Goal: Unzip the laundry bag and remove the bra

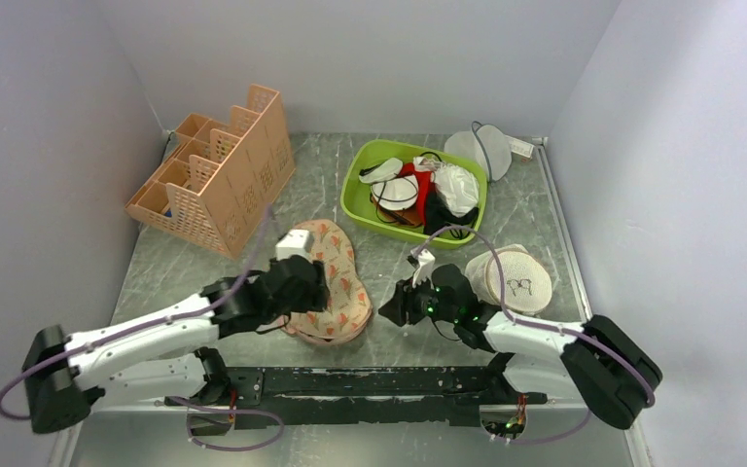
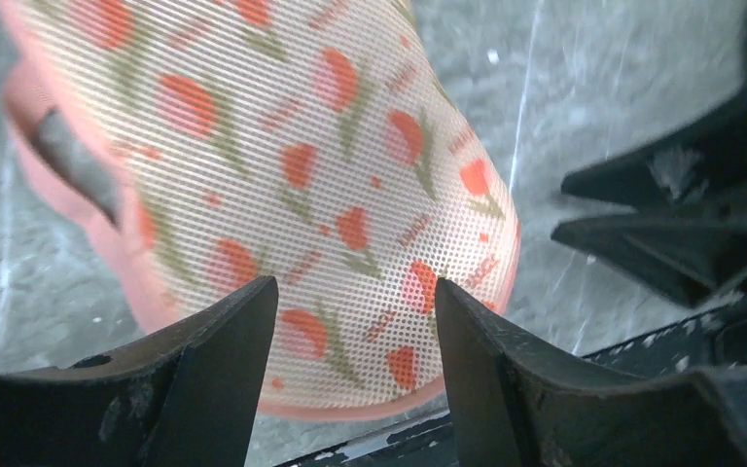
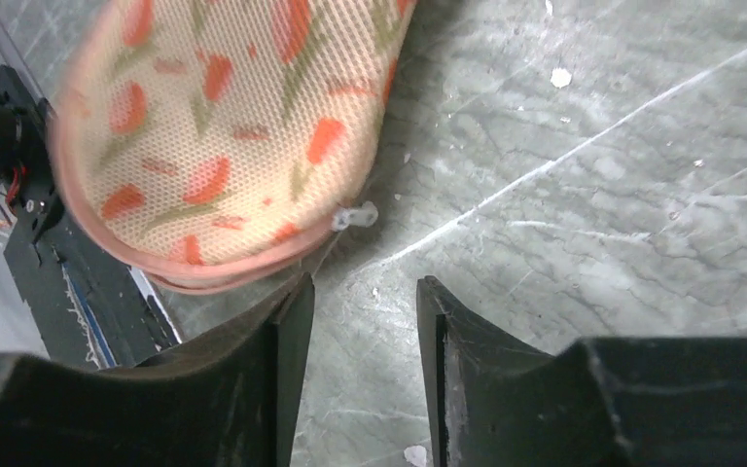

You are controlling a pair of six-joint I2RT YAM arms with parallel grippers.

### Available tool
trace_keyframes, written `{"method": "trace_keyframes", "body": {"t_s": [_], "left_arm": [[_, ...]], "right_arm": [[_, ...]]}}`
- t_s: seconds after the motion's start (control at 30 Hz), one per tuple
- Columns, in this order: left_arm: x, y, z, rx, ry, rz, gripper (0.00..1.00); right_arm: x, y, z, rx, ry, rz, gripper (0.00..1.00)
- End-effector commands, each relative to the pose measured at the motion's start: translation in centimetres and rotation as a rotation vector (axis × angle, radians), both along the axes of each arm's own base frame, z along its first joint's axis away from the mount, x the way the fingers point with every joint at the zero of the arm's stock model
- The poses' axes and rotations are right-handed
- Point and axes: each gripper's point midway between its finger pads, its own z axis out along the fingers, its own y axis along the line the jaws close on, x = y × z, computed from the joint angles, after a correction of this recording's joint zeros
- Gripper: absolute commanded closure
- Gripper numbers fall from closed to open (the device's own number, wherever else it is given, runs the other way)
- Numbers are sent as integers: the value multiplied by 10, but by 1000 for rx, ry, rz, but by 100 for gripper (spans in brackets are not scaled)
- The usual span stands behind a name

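A grey marbled table (image 1: pixel 321 165) fills the top view, walled in pale panels, with two arms bolted at its near edge. The left arm (image 1: pixel 136 341) reaches inward from the left and the right arm (image 1: pixel 545 341) from the right, their black wrists meeting near the middle of the table. At the far left stands an orange slotted organiser (image 1: pixel 219 180). At the far centre sits a lime green tray (image 1: pixel 355 185) heaped with red, white and black garments; whether the black piece is the bra cannot be told. The laundry bag (image 1: pixel 336 282), a beige peanut-shaped mesh pouch with red-and-green flowers and pink trim, lies flat on the table between the two wrists, its near end toward the arm bases. A round beige mesh disc (image 1: pixel 515 277) with a black mark rests just right of the right wrist, and a round white mesh pouch (image 1: pixel 477 151) leans at the far wall. The left gripper (image 2: pixel 355 297) hangs over the bag's near end (image 2: pixel 302 165), its fingers apart with printed mesh showing in the gap, nothing pinched. The right gripper (image 3: pixel 360 292) sits just beside the bag's pink edge (image 3: pixel 224 126), fingers a little apart over bare table. A small clear zip pull (image 3: pixel 355 214) sticks out from that edge, free of both fingers.
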Motion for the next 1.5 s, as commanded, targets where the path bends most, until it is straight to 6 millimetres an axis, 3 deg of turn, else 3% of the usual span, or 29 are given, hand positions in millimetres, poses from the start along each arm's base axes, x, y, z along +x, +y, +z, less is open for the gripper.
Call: {"method": "trace_keyframes", "body": {"t_s": [0.0, 0.1, 0.2, 0.4, 0.6, 0.73, 0.83, 1.23, 1.4, 1.47], "left_arm": [[9, 47, 3, -42, 11, 195, 27], [7, 72, 3, -54, 33, 315, 26], [4, 81, 15, -90, 21, 345, 26], [8, 101, 69, -208, -121, 391, 26], [13, 131, 121, -237, -260, 454, 26], [12, 140, 133, -222, -290, 468, 26], [11, 142, 133, -221, -290, 466, 26], [9, 138, 134, -234, -298, 425, 26], [8, 139, 132, -233, -293, 425, 26], [8, 138, 132, -237, -293, 424, 26]], "right_arm": [[8, -5, 19, -24, -48, -29, 53], [6, 11, 40, -14, -93, 21, 45], [1, 35, 54, -47, -150, 83, 37], [-7, 94, 62, -169, -205, 162, 29], [-26, 160, 57, -273, -272, 238, 33], [-42, 195, 52, -289, -285, 298, 43], [-47, 204, 40, -324, -277, 312, 55], [-47, 211, 17, -374, -272, 299, 79], [-49, 214, 27, -351, -286, 293, 99], [-49, 212, 37, -325, -293, 283, 100]]}}
